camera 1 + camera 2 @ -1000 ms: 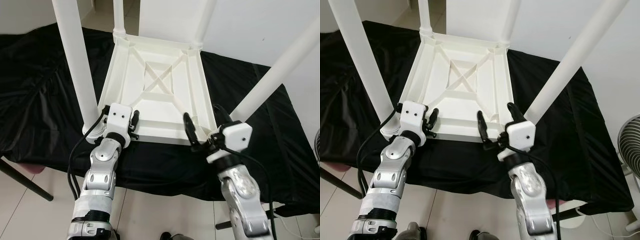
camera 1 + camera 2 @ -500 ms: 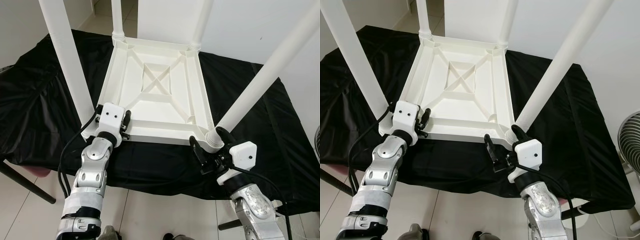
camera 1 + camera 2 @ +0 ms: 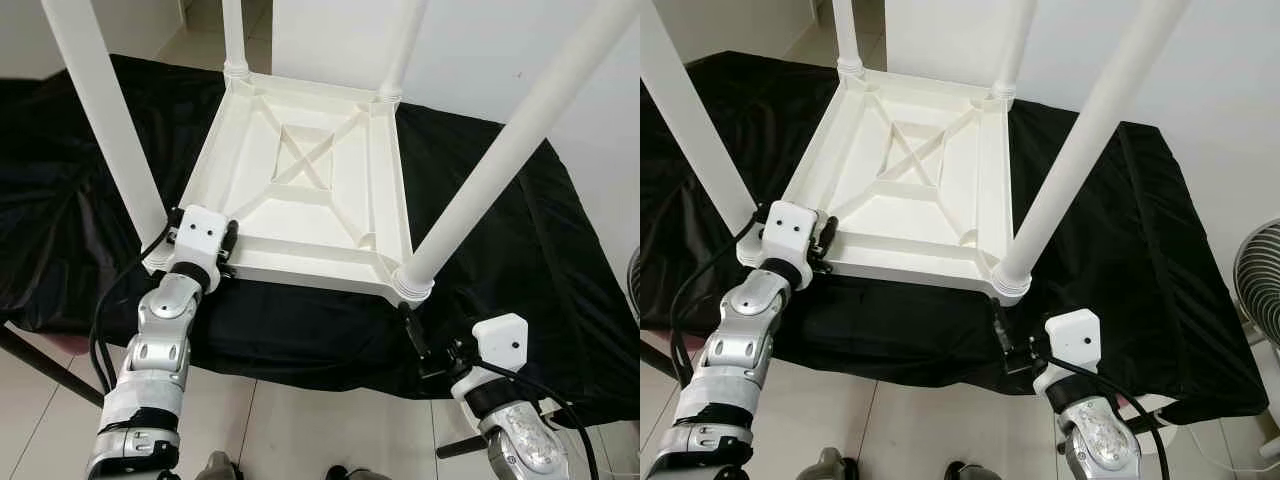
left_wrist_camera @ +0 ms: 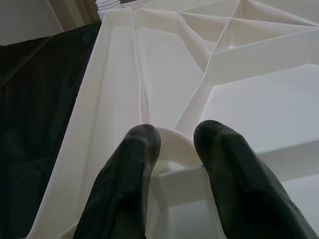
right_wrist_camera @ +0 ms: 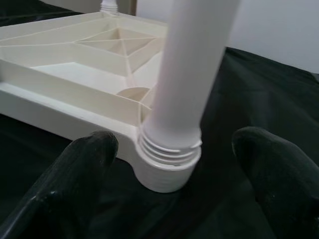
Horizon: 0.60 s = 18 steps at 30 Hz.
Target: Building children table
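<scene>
Left gripper (image 3: 228,252) sits right at the near left corner of the upturned white table (image 3: 300,190), fingers (image 4: 134,164) a little parted, their tips against a round socket and a rib inside the tabletop's rim; whether they are actually squeezing anything, I cannot tell. Right gripper (image 3: 428,345) is low now, hanging just in front of the near right corner, fingers (image 5: 84,164) spread wide with nothing between them; the wrist view looks straight at the near right leg (image 5: 189,74) and its threaded collar sitting in the corner.

That table lies upside down on a black cloth (image 3: 500,210), underside up like a shallow tray: raised rim all round, crossed ribs meeting at a small square frame in the middle, and nothing lying in any of the compartments. Four round white legs rise from the corners. The near left leg (image 3: 105,110) stands just left of the left gripper's white housing, which hides only part of its base. All four legs run out of the top of the picture, so their ends are cut off.

Pale floor tiles (image 3: 300,430) show below the cloth's edge, and a fan (image 3: 1255,290) sits at the right edge, cut off.
</scene>
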Available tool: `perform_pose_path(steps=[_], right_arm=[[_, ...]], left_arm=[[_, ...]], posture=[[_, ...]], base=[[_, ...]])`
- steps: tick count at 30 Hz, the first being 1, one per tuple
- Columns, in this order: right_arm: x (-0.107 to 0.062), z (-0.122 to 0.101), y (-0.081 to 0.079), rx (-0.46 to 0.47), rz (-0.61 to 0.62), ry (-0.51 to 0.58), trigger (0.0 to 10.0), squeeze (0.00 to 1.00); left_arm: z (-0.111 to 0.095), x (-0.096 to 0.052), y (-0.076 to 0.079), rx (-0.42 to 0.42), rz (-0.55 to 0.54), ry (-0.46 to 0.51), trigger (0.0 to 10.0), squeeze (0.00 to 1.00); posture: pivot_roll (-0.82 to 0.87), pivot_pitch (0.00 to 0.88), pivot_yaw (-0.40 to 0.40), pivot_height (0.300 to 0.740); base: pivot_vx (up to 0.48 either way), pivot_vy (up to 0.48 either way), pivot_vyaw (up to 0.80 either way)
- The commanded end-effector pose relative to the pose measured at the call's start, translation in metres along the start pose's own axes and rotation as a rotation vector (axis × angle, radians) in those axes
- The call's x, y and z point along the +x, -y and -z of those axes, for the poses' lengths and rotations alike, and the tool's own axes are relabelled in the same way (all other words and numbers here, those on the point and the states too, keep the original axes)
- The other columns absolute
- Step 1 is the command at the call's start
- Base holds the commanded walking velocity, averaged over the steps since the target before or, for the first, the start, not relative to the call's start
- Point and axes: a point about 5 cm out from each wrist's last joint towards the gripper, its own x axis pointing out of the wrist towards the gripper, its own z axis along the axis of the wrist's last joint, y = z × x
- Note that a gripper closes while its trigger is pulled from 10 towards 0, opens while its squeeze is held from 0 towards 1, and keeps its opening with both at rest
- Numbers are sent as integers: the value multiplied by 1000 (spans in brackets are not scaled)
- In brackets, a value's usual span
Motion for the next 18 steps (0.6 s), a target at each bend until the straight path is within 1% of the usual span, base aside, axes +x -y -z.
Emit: perform_pose_path(steps=[1,4,6,7,8,9,10,12,18], right_arm=[[-2,-6,6,-21,42,24,10000,0],[2,-14,11,-36,71,58,10000,0],[2,-14,11,-36,71,58,10000,0],[7,-19,13,-40,78,81,10000,0],[7,-19,13,-40,78,81,10000,0],[13,-24,13,-44,78,110,10000,0],[13,-24,13,-44,78,110,10000,0],[24,-32,13,-48,81,155,10000,0],[33,-38,13,-51,82,189,10000,0]], left_arm=[[1,1,-4,-7,-123,-1,10000,0],[-2,3,2,-12,-96,9,10000,0],[-2,3,2,-12,-96,9,10000,0],[-4,3,6,-21,-85,16,10000,0],[-4,3,6,-21,-85,16,10000,0],[-6,4,11,-29,-65,24,10000,0],[-6,4,11,-29,-65,24,10000,0],[-10,4,20,-42,-39,37,10000,0],[-12,3,26,-59,-25,46,10000,0]], posture=[[11,113,-35,740],[5,114,-32,740],[5,114,-32,740],[5,114,-29,740],[5,114,-29,740],[9,113,-30,740],[9,113,-30,740],[19,111,-35,740],[28,110,-39,740]], base=[[0,0,0],[0,0,0],[0,0,0],[0,0,0],[0,0,0],[0,0,0],[0,0,0],[0,0,0],[0,0,0]])
